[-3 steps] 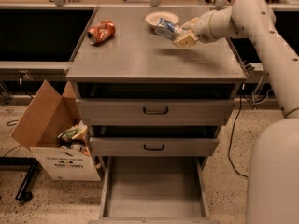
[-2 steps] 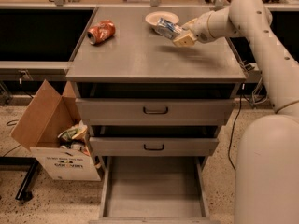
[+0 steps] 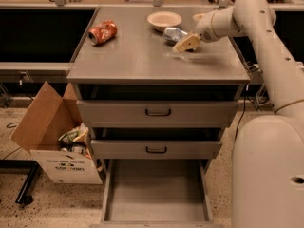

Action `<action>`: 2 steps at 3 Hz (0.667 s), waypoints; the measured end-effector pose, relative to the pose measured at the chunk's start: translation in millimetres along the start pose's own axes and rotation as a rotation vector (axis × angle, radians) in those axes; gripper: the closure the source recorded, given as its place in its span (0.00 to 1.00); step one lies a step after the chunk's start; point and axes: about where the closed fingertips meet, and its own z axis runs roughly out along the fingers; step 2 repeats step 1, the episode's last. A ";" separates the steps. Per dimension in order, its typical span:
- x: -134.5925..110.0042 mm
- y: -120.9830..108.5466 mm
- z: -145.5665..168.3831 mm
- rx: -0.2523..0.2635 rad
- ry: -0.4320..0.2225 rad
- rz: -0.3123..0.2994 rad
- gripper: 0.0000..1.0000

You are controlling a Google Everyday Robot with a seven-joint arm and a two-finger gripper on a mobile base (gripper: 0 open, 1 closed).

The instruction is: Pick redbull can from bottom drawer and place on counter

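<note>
The redbull can (image 3: 174,33), silver and blue, lies on its side on the grey counter (image 3: 142,56), just right of and in front of a cream bowl (image 3: 164,20). My gripper (image 3: 191,31) is at the can's right end, low over the counter. Its fingers (image 3: 186,42) are spread apart, so it is open, and the can rests on the counter. The bottom drawer (image 3: 156,194) is pulled out at floor level and its floor is bare.
A dented orange-red can (image 3: 102,32) lies at the counter's back left. Two upper drawers (image 3: 157,112) with black handles stand slightly ajar. An open cardboard box (image 3: 59,141) of rubbish sits on the floor to the left. My arm and base (image 3: 268,165) fill the right side.
The gripper has stayed beside the bowl, low over the counter. Its fingers have spread apart and the can now lies on the counter.
</note>
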 end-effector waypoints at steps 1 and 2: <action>0.0 -0.5 -0.3 0.001 -0.001 0.001 0.00; 0.0 -0.5 -0.3 0.001 -0.001 0.001 0.00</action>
